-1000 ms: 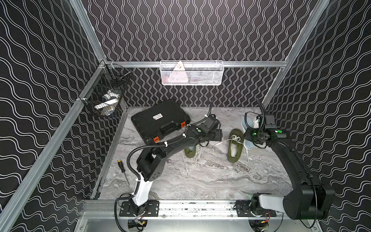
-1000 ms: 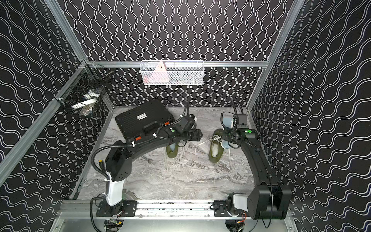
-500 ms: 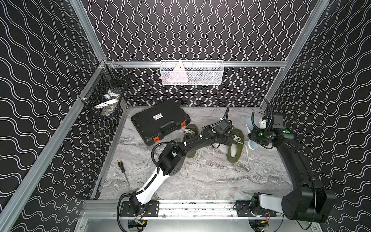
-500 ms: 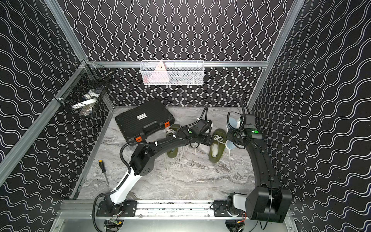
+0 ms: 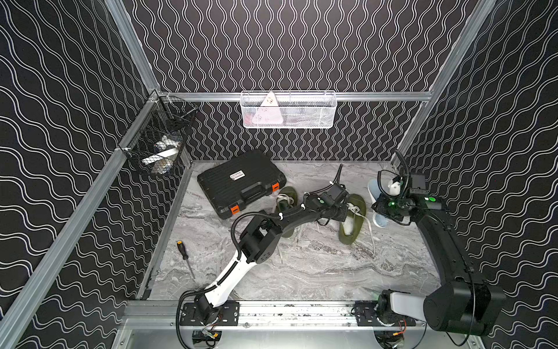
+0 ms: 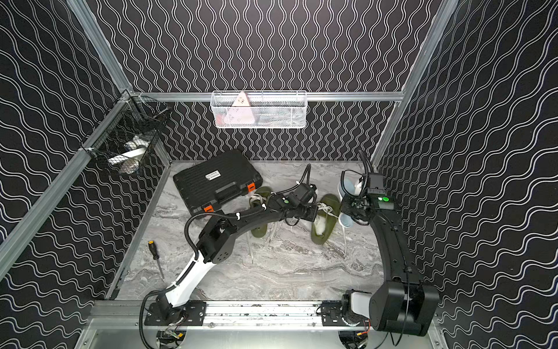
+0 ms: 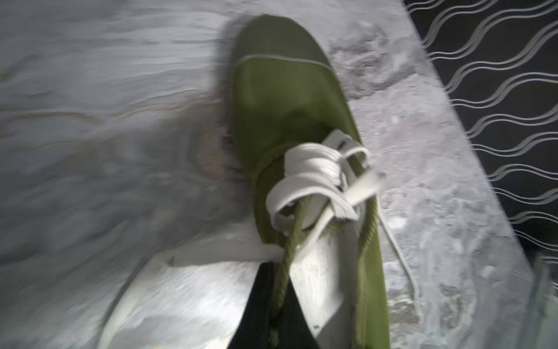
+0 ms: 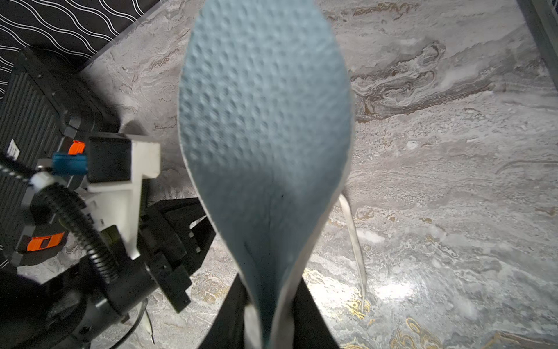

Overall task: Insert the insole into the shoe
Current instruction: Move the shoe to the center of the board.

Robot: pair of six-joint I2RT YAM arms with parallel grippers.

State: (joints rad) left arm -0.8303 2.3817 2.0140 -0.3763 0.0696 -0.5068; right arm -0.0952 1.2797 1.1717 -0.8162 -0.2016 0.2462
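Two pincers are working: the left pincer [image 7: 279, 281] is pinching a green strip of the shoe [image 7: 287, 90], with the laces [image 7: 311, 178] just ahead of it. The right pincer [image 8: 271, 293] is clamping the blue insole [image 8: 265, 121], which is jutting out ahead of it, outside the shoe. I am expecting the floppy insole to fold against the laces if that thin pinch slips.
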